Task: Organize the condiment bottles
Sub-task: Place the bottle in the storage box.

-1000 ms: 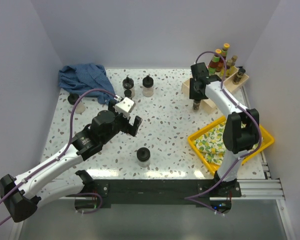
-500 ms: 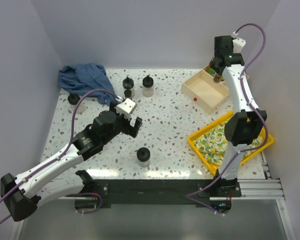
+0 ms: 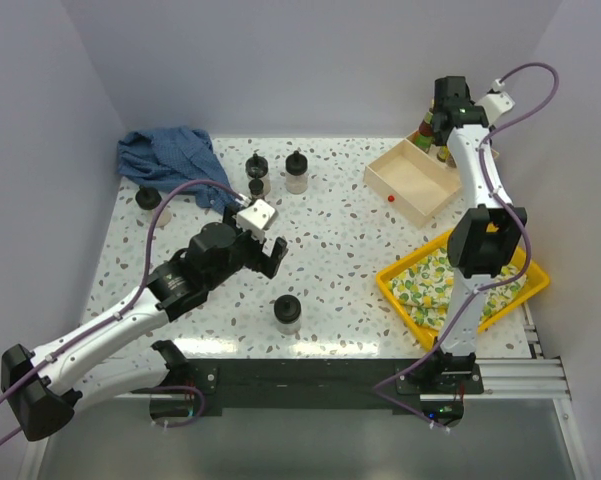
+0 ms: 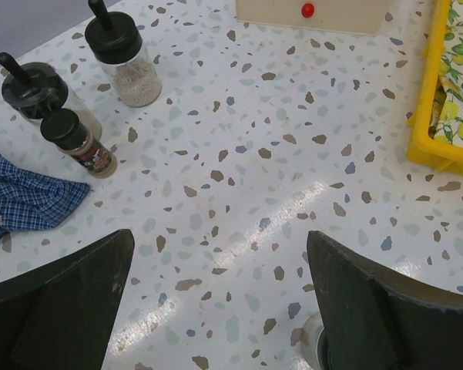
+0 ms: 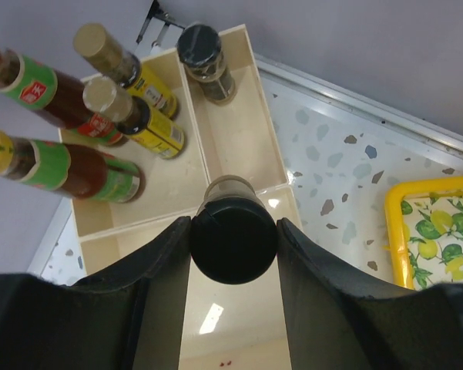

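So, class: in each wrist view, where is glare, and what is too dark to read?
Left wrist: a white glare streak on the table, fingers near black, no detail. Right wrist: bright spot on the tray floor; the gripped jar shows a flat black lid.

No text can be read. Labels are noted on the sauce bottles [image 5: 62,166] and the small shaker [image 4: 82,143], but the lettering is not resolved.

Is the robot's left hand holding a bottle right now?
No, the left hand is wide open, and only the speckled table shows in the gap.
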Robot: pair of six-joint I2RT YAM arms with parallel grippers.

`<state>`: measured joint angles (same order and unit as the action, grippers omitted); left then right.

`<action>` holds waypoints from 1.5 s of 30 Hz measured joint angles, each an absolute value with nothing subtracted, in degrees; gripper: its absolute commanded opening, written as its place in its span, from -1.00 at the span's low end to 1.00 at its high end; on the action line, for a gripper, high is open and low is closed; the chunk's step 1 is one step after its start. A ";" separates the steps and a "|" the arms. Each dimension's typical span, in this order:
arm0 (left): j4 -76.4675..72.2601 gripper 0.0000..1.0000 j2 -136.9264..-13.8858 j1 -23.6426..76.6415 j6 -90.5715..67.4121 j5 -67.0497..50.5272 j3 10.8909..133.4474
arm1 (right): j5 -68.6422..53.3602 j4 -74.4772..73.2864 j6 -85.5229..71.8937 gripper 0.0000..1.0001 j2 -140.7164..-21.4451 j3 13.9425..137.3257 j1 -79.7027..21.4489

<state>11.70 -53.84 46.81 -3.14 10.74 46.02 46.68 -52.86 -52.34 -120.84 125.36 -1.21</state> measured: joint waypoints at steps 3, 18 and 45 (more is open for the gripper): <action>11.70 1.00 -53.98 46.96 -3.16 10.63 46.02 | 47.33 -52.73 -55.07 -1.00 -121.05 125.36 0.56; 11.79 1.00 -54.98 47.83 -3.16 9.69 46.02 | 48.99 -41.93 -58.04 -1.00 -124.25 121.67 3.68; 12.12 1.00 -56.66 48.10 -3.11 9.34 46.04 | 49.76 -35.35 -60.84 -0.75 -132.88 121.05 6.42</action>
<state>12.12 -56.66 48.10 -3.11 9.34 46.04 49.76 -35.35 -60.84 -132.88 121.05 6.42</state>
